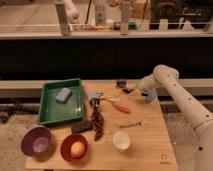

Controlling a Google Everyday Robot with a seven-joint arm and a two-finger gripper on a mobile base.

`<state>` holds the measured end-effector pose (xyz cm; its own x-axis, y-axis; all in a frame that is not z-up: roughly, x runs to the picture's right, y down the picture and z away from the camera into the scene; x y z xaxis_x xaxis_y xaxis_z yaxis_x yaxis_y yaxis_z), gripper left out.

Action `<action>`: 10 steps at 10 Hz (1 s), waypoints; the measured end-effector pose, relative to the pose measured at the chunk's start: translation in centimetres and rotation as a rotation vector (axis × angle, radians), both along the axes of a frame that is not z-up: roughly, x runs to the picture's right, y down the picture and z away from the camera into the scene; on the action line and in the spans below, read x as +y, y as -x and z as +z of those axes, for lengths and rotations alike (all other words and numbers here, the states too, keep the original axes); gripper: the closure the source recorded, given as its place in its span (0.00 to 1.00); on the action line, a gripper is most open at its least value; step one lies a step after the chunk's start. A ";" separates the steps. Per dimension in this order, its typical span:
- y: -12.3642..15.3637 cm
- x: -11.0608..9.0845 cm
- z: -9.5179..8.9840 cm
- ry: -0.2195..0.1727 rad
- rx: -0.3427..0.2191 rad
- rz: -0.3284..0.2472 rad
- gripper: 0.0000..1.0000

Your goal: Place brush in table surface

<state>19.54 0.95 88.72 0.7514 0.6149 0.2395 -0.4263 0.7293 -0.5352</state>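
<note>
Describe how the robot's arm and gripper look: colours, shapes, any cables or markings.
The arm is off-white, built of smooth, rounded tubular segments with a bulbous joint. A light blue part sits near its wrist. The gripper, over the far edge of the wooden table, is small and dark. Small dark dots mark the arm's segments; no cables can be made out.

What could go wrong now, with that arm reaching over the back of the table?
1. The gripper is at the far edge of the table surface, with what looks like the small dark brush right by it. Set down there, the brush might slip off the back.
2. The carrot lies just in front of the gripper, so a move toward the table's middle could nudge it.
</note>
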 end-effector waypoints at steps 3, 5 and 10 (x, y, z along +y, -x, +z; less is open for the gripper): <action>0.4 -1.1 -2.5 -0.041 -0.037 0.000 1.00; 0.5 -1.3 -3.2 -0.064 -0.040 -0.002 1.00; -1.5 1.3 -0.7 -0.021 0.045 0.033 1.00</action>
<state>21.02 2.25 87.98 0.7412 0.6347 0.2186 -0.4737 0.7253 -0.4995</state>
